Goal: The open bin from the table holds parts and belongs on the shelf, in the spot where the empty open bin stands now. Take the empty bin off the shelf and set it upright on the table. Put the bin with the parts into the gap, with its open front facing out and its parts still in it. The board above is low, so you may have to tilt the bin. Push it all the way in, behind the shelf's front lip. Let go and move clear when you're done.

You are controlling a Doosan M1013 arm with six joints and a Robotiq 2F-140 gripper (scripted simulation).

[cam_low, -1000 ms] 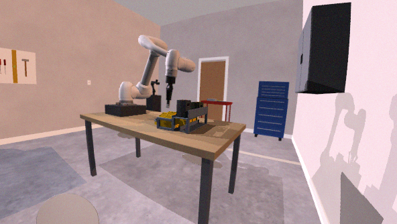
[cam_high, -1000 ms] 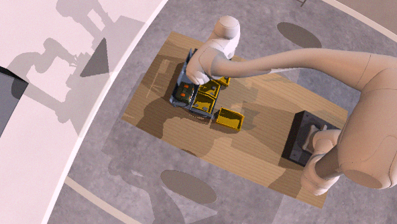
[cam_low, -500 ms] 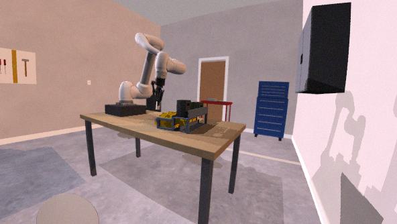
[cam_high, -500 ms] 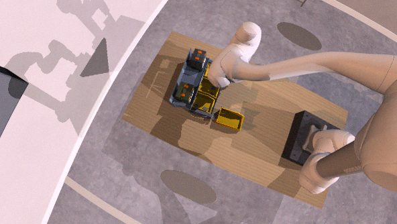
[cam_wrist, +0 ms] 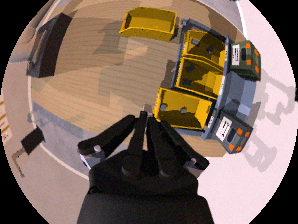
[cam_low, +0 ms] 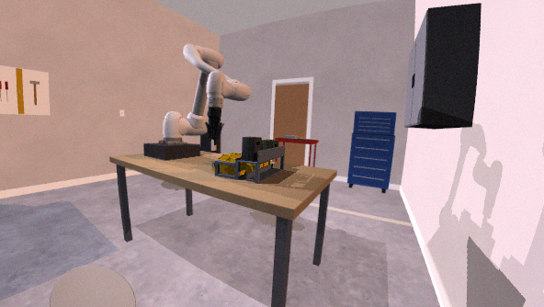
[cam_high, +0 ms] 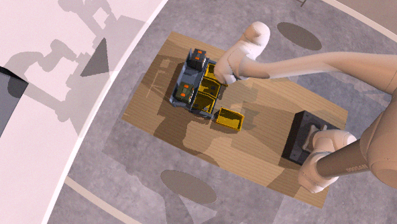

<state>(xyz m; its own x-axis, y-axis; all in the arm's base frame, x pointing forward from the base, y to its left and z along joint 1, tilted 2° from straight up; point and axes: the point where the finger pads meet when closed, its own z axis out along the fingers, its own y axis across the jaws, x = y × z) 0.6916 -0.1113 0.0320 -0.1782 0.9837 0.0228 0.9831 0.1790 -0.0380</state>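
A blue-grey shelf (cam_high: 185, 72) (cam_low: 270, 166) (cam_wrist: 232, 94) stands on the wooden table (cam_high: 268, 100) (cam_low: 285, 193) (cam_wrist: 100, 76). It holds three yellow open bins side by side: an end bin (cam_high: 210, 71) (cam_wrist: 182, 106), a middle bin (cam_high: 209, 87) (cam_wrist: 198, 76) and a far bin (cam_high: 204, 102) (cam_wrist: 206, 46). A fourth yellow bin (cam_high: 229, 118) (cam_wrist: 148, 23) stands upright on the table in front of the shelf. I cannot tell which bins hold parts. My gripper (cam_low: 214, 144) (cam_wrist: 146, 109) is shut and empty. It hovers above the table by the front of the end bin, and the arm hides it in the overhead view.
Two dark boxes with orange marks (cam_high: 198, 58) (cam_high: 184, 91) (cam_wrist: 245, 56) (cam_wrist: 229, 129) sit on top of the shelf. The robot's black base (cam_high: 296, 134) (cam_low: 170, 149) is at the table's other end. A blue tool cabinet (cam_low: 373, 149) and a red side table (cam_low: 299, 140) stand by the back wall.
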